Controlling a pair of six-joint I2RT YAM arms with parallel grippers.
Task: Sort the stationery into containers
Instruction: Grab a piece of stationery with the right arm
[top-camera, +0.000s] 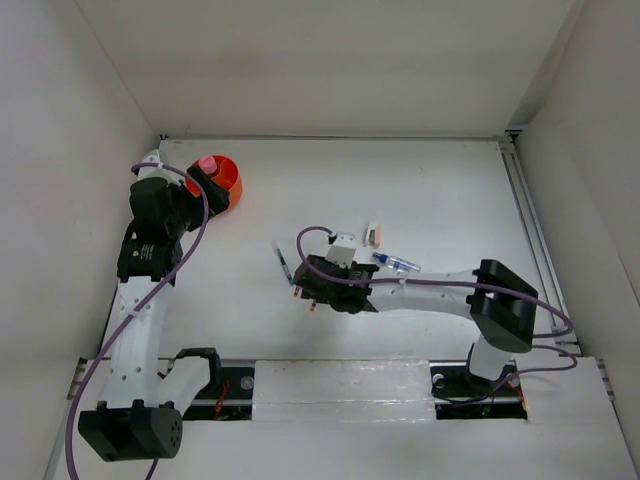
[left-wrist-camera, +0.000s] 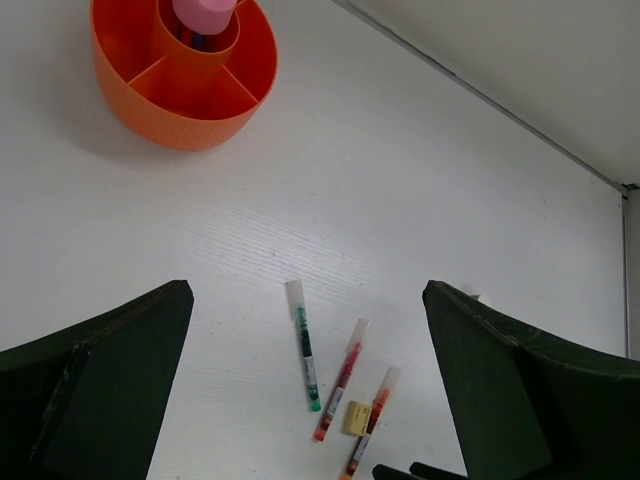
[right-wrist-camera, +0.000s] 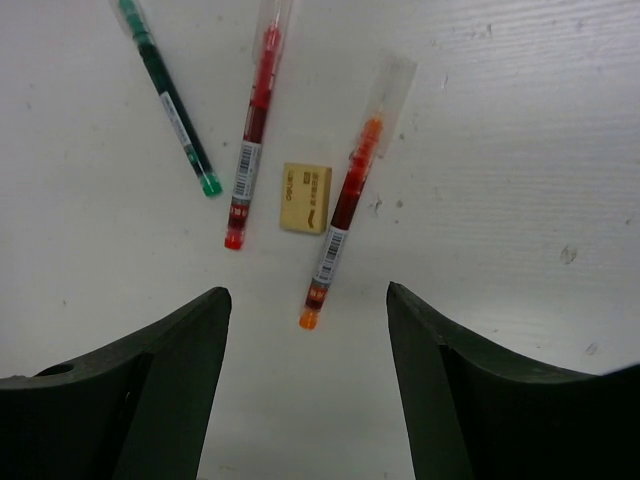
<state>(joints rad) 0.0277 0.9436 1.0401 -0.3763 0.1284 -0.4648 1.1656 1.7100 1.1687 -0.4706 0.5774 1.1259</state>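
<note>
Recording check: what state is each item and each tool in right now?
Round orange plastic divided tub: upright on table.
Pink-capped tube: standing in tub's centre cup.
Thin green pen: lying loose, capped.
Thin red pen: lying loose, capped.
Thin orange pen: lying loose, capped.
Small tan rectangular eraser: flat between red and orange pens.
Clear blue-capped tube: lying on table.
Left tool: open, empty.
Right tool: open, empty.

Robotics lab cell, by the look: plain white table (top-camera: 440, 180) boxed in by bare white panels (top-camera: 330, 60), metal rail (top-camera: 530, 230) down one side, two robot arms (top-camera: 430, 290) bolted in front.
</note>
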